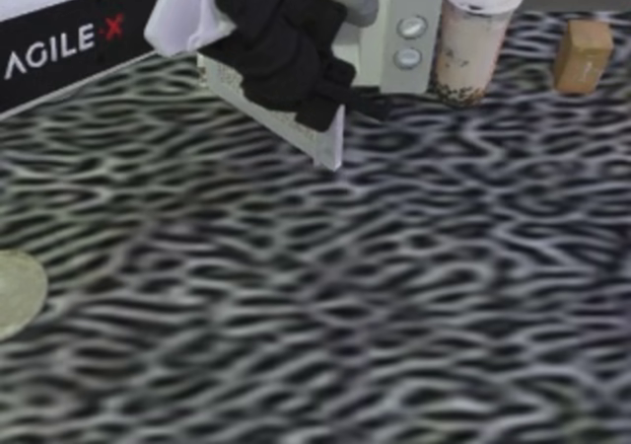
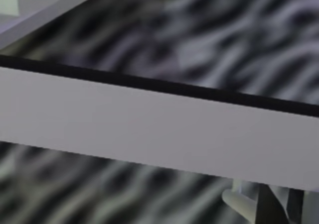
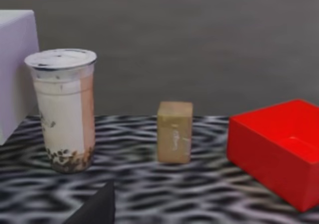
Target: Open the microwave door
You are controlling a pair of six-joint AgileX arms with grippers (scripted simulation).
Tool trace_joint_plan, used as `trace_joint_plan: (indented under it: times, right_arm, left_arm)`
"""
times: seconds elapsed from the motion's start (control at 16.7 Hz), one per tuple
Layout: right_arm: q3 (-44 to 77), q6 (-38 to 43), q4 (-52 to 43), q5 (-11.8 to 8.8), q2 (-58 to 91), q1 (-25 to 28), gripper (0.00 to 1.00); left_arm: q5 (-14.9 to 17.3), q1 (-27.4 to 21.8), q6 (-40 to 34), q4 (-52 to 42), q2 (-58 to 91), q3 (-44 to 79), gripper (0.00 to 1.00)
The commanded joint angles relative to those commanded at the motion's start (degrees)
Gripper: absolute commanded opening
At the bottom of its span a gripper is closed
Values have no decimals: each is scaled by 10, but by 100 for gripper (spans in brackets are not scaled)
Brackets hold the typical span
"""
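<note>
Black-and-white wavy patterning covers the surface (image 1: 325, 306), and at its far edge stands the microwave (image 1: 399, 10), its microwave door (image 1: 286, 118) swung out toward the near left. The left gripper (image 1: 330, 104) is at the door's free edge, though whether its jaws are apart or together cannot be told. Right of the microwave stand a speckled cup (image 1: 475, 32) and a tan block (image 1: 582, 55); the right wrist view adds a red box (image 3: 279, 152).

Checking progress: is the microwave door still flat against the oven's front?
No: in the top view the door angles out from the microwave, with the left gripper at it.
</note>
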State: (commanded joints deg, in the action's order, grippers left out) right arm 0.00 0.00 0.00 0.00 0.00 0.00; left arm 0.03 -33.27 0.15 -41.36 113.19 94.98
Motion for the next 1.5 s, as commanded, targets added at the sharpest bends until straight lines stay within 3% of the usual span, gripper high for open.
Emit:
trace_joint_plan:
  times: [0.54, 1.5]
  right_arm:
    - [0, 0, 0, 0, 0, 0, 100]
    - [0, 0, 0, 0, 0, 0, 100]
  left_arm:
    - [46, 25, 79, 11, -39, -54, 0]
    - [48, 26, 82, 11, -41, -56, 0]
